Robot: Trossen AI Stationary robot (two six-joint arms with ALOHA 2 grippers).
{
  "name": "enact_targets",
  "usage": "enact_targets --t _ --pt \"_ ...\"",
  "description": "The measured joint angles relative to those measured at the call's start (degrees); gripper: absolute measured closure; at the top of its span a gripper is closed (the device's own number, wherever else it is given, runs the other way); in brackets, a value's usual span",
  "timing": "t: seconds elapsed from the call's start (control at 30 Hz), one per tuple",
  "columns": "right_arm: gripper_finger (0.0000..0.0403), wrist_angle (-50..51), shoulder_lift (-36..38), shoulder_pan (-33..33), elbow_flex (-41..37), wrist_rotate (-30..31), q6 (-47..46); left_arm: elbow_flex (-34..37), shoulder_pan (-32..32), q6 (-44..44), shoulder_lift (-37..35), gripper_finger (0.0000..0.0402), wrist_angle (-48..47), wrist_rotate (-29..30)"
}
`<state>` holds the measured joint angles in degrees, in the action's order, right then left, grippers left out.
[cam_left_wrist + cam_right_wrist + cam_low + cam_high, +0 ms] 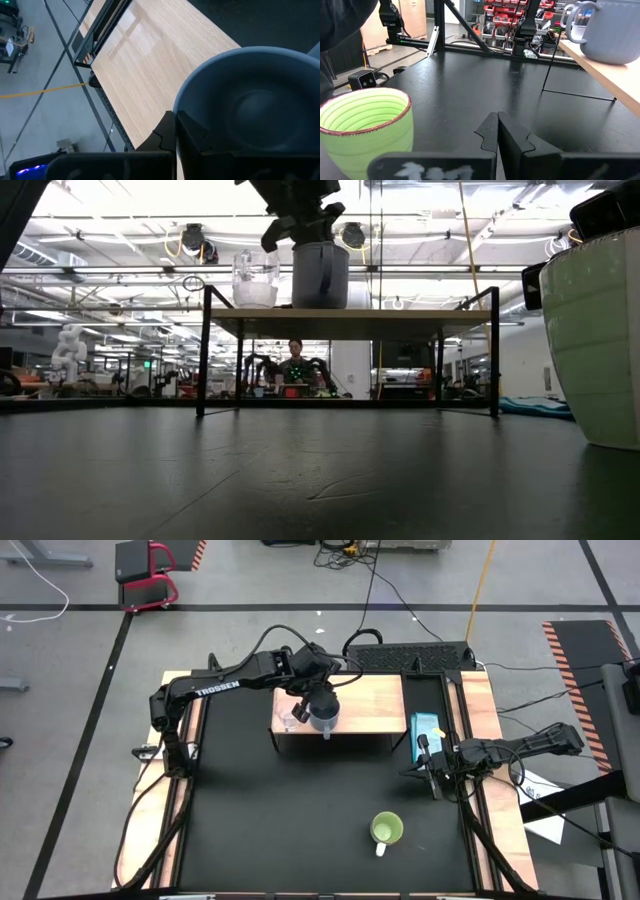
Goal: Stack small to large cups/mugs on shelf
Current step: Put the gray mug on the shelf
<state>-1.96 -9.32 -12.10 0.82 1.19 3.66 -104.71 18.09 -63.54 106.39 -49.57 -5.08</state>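
Note:
The light-wood shelf (365,700) stands at the table's far middle. A small clear glass cup (290,720) and a grey-blue mug (326,720) rest upright on its left part, side by side (255,280) (320,275). My left gripper (176,131) is shut and slants down right at the mug's rim (182,107). The lime-green mug (386,830) stands on the black table near the front, its white handle toward the near edge. My right gripper (496,131) waits shut at the table's right side, level, touching nothing. My left gripper has its shut fingertips (165,132) at the far part of the grey-blue mug's rim (300,246), coming from above at a slant. Whether they touch the rim I cannot tell. The mug stands upright on the shelf board.
A teal box (426,728) lies just right of the shelf, close to my right gripper (420,766). Black rails and light-wood strips (480,710) run along both table sides. A cable tray (410,658) sits behind the shelf. The shelf's right half is bare wood.

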Motion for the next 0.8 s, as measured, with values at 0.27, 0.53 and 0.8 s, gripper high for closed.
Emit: enact_targets --t 0.27,0.53,0.8 --pt "0.0403 -0.02 0.00 -0.02 0.01 0.00 0.00 0.00 0.00 -0.33 0.00 0.0401 0.03 0.02" --pt "0.0403 -0.02 0.00 -0.02 0.00 0.00 0.00 0.00 0.00 -0.18 0.00 0.0401 0.05 0.04" --pt "0.0403 -0.04 0.00 -0.01 0.02 0.01 0.00 0.00 0.00 1.04 0.00 0.0399 -0.49 0.07"
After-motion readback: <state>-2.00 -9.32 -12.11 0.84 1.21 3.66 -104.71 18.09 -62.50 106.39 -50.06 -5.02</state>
